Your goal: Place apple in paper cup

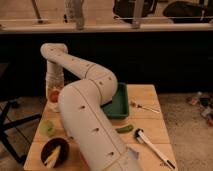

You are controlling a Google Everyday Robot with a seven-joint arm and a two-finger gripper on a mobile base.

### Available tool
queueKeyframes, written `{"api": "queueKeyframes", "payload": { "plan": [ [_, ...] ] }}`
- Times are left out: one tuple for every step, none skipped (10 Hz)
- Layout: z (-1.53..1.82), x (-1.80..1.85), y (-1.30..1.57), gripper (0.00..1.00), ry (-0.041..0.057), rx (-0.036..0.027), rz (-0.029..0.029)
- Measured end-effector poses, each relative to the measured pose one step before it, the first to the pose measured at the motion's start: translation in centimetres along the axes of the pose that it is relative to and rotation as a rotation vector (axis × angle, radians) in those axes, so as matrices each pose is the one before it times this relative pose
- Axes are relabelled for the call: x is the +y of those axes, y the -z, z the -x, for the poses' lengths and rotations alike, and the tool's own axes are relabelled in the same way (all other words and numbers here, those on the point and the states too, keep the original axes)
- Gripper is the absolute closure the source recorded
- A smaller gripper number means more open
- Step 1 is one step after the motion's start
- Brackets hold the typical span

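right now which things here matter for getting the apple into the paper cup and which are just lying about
Part of the job:
- apple, at the pincer over the table's far left
- paper cup: not visible

Lying about:
- green tray
- fork
- dark bowl
- pale green fruit
- white-handled utensil
- green pepper

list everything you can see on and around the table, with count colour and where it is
apple: 1, orange-red, far left of the table, at the gripper
pale green round object: 1, light green, left side, nearer the camera than the apple
bowl: 1, dark brown with something pale inside, near left corner
tray: 1, green, middle of the table, partly behind the arm
small green item: 1, green, in front of the tray
fork: 1, silvery, right of the tray
utensil: 1, white with a dark handle end, near right
table: 1, light wood
chair: 1, dark, left of the table
arm: 1, white, reaching to the far left
gripper: 1, at the apple, low over the table's far left
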Motion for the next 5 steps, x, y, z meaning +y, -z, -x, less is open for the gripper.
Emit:
{"api": "queueKeyframes", "payload": {
  "plan": [
    [0.031, -0.003, 0.006, 1.00, 0.00289, 0.00089, -0.00505],
    [0.039, -0.016, 0.025, 1.00, 0.00268, 0.00087, -0.00248],
    [0.073, -0.067, 0.032, 1.00, 0.00342, 0.00083, -0.00107],
    [0.057, -0.072, 0.032, 1.00, 0.00356, 0.00258, -0.00177],
    [0.062, -0.012, 0.055, 1.00, 0.00293, 0.00239, -0.00279]
  ]
}}
